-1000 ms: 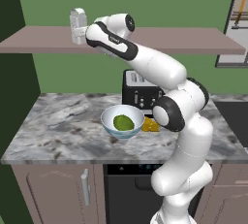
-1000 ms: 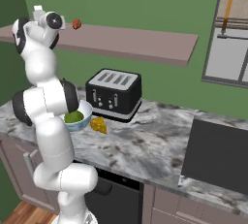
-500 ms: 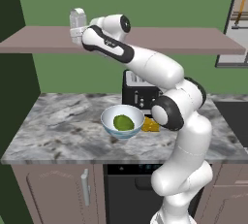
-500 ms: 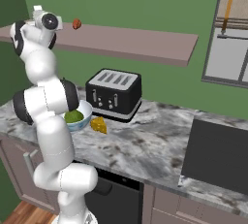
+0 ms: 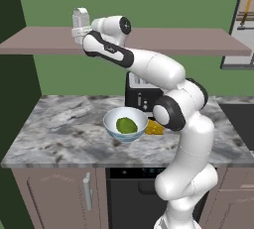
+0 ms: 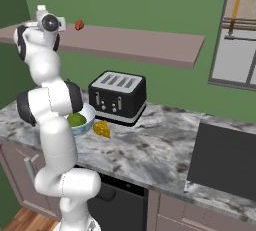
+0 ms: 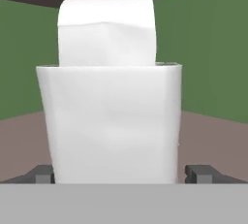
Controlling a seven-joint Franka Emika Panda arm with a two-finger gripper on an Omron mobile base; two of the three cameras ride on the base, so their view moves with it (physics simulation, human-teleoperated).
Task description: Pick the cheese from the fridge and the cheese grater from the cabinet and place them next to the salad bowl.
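Since the earlier frame, the hand has pushed further in along the shelf toward the cheese grater, and the gripper now has its jaws spread wide, one fingertip on either side of the grater's base, not yet closed on it. That grater stands upright on the cabinet shelf board. Below, on the marble counter, the salad bowl sits just beside the cheese, in front of the toaster.

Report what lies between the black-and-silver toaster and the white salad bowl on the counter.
Right base view: a yellow-orange cheese wedge lies between the toaster and the salad bowl, nearer the bowl.
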